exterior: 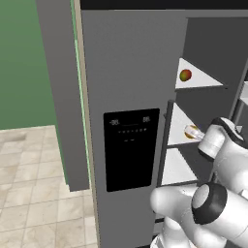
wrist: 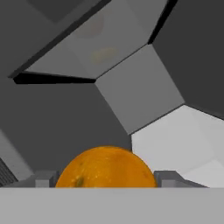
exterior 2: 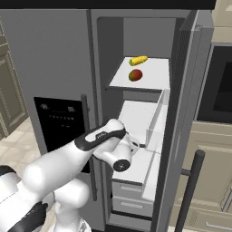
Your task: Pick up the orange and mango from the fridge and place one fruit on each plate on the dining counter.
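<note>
At the bottom centre of the hand view the gripper (wrist: 106, 180) sat with the orange (wrist: 106, 168) between its two fingertips (wrist: 43, 179), one on each flank, so it looked closed on the fruit; whether the pads truly pressed it was hard to confirm. The orange was round, bright and dimpled. It also showed at centre right of the left base view, on the middle shelf (exterior: 178, 131) of the fridge (exterior: 131, 72), probably held level to draw it out. Farther up, the mango (exterior 2: 135, 75), red-green and oval, lay on the upper shelf (exterior 2: 154, 77) beside a yellow corn cob.
</note>
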You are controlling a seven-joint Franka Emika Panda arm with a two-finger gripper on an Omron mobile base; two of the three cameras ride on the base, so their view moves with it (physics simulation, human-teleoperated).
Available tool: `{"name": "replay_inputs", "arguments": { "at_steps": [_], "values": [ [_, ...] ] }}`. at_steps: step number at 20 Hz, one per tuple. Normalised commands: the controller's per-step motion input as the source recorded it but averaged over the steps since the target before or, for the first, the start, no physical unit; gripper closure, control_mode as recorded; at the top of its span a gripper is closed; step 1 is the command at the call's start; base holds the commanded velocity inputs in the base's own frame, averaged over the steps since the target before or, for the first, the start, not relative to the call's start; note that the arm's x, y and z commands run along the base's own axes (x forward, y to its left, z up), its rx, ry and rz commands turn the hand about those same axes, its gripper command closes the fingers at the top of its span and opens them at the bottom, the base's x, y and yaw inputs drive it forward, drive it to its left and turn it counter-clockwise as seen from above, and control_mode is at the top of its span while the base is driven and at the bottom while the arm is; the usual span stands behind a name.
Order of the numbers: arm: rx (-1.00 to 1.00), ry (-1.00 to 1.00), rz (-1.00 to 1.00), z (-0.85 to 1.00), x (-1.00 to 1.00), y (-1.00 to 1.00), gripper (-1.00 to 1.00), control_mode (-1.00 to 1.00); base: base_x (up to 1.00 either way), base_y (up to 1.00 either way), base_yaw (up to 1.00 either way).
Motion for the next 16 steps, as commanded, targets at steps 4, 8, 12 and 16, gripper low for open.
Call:
{"name": "replay_inputs", "arguments": {
  "at_steps": [4, 8, 12, 16],
  "values": [
    [0.00, 0.00, 0.00, 0.98, -0.23, 0.00, 1.00, -1.00, 0.00, 0.00, 0.00],
    [0.00, 0.11, 0.00, 0.82, -0.22, 0.00, 1.00, -1.00, 0.00, 0.00, 0.00],
    [0.00, 0.29, 0.00, 0.60, -0.29, 0.00, 1.00, -1.00, 0.00, 0.00, 0.00],
    [0.00, 0.25, 0.00, 0.67, -0.32, 0.00, 1.00, -1.00, 0.00, 0.00, 0.00]
  ]
}}
